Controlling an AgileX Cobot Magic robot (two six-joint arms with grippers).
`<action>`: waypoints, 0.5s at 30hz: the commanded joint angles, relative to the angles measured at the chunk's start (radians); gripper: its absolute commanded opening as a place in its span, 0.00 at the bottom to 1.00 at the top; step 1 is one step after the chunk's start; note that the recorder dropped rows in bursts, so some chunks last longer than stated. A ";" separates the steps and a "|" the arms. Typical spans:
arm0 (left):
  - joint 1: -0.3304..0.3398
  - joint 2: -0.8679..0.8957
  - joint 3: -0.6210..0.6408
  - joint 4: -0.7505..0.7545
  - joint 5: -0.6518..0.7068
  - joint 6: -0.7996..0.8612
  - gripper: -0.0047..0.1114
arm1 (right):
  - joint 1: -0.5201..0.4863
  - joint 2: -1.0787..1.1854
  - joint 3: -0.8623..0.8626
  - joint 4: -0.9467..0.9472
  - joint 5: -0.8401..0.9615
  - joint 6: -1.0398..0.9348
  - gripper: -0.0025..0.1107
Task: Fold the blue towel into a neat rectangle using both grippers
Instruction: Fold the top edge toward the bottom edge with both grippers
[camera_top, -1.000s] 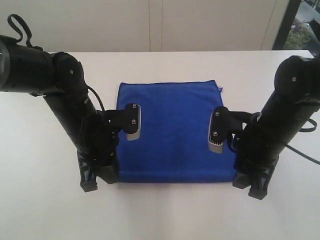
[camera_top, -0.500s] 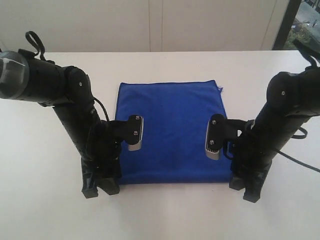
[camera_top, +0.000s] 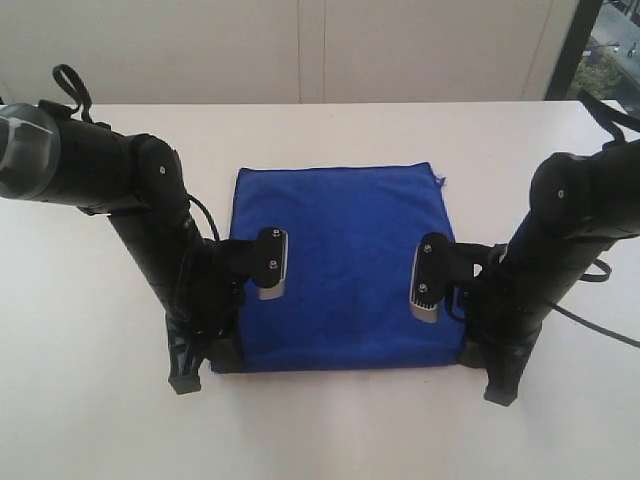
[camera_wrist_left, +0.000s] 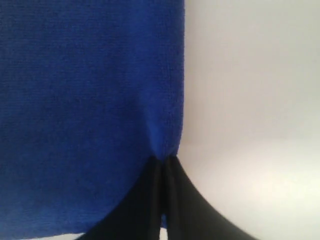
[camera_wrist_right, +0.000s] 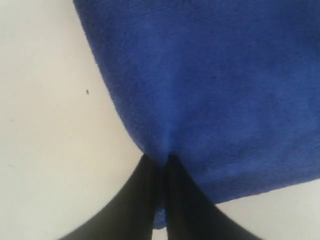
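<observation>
Blue towel (camera_top: 340, 260) lies flat on the white desk (camera_top: 90, 430), about mid-desk, roughly rectangular in outline. Surface smooth; a small tag or thread sticks out at the far right corner.

Left pincer (camera_top: 195, 370) sits at the towel's near left corner, tips down at desk level. Left wrist view: the two black fingers (camera_wrist_left: 150, 200) are pressed together, with the towel's (camera_wrist_left: 90, 100) side edge nipped between the tips (camera_wrist_left: 162, 162). Cloth puckers slightly at the pinch. Closed, gripping the towel.

Right pincer (camera_top: 490, 375) sits at the near right corner, same posture. Right wrist view: fingers (camera_wrist_right: 140, 200) closed together on the towel's (camera_wrist_right: 225, 90) edge close to the corner, with a little blue showing between them below the tips (camera_wrist_right: 162, 159). Closed, gripping the towel.

Both arms lean in from the outer sides. The left arm's grey camera housing (camera_top: 270, 262) and the right arm's (camera_top: 428, 285) hang over the cloth. Pale wall (camera_top: 300, 50) behind the desk.
</observation>
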 joint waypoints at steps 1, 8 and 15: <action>-0.003 0.009 0.008 0.014 -0.025 -0.012 0.04 | 0.001 0.000 0.005 -0.002 0.014 -0.005 0.02; -0.003 -0.072 0.006 0.073 0.142 -0.090 0.04 | 0.001 -0.093 0.005 -0.002 0.128 -0.005 0.02; -0.003 -0.196 0.006 0.074 0.318 -0.096 0.04 | 0.001 -0.255 0.005 0.009 0.238 -0.005 0.02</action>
